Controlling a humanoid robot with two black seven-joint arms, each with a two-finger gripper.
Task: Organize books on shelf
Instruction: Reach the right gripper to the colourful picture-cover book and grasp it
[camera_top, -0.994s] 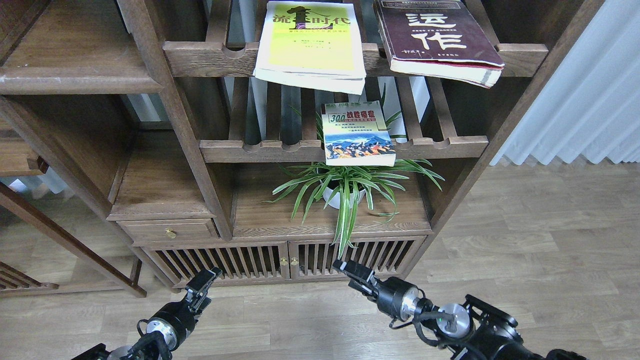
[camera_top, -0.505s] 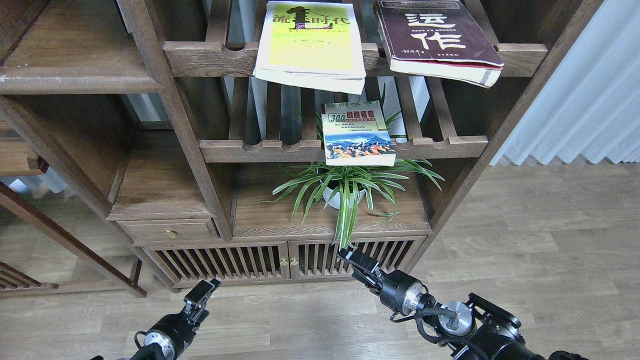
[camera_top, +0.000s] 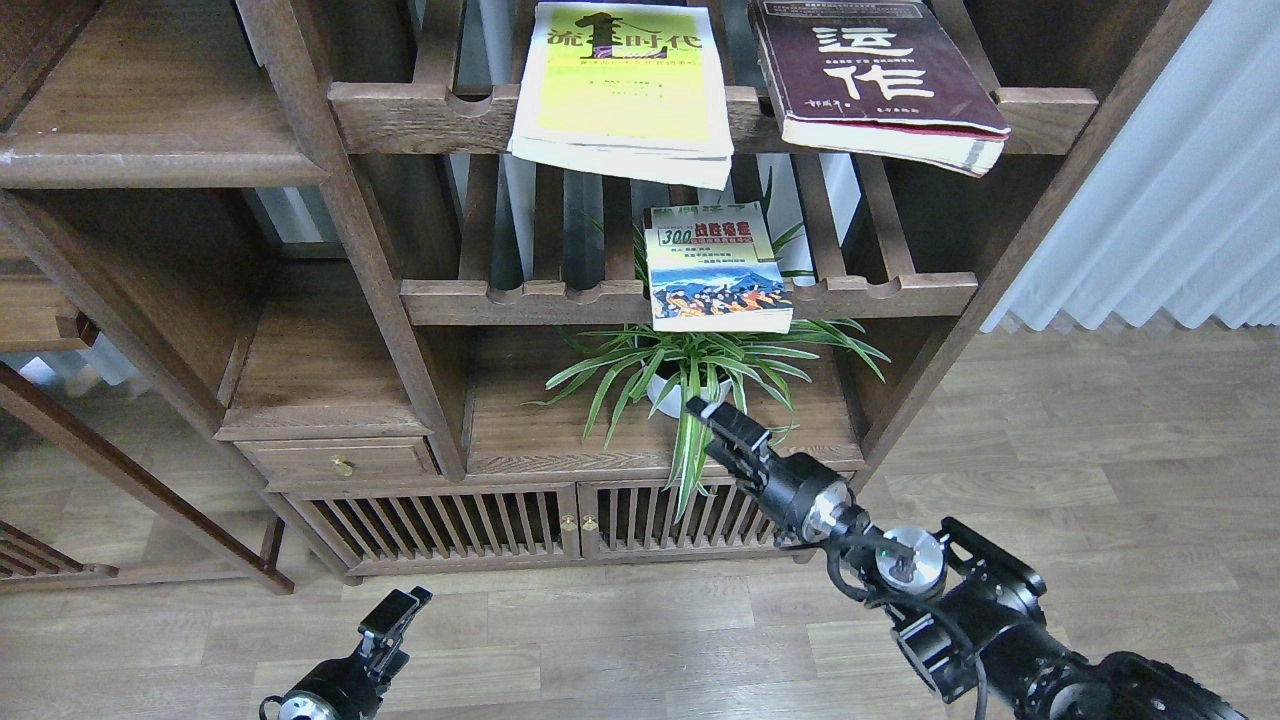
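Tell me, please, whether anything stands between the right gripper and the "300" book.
Yes: the spider plant spreads directly below the "300" book, and the right gripper sits among its leaves, beneath the slatted rail.

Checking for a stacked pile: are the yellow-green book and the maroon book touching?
Apart. The head view shows the yellow-green book and the maroon book lying side by side on the slatted rack, with open slats between them.

On upper slatted rack: two books side by side, one left, other right, both overhanging front rail. On lower rack: third book, centred, directly above potted plant on board beneath.
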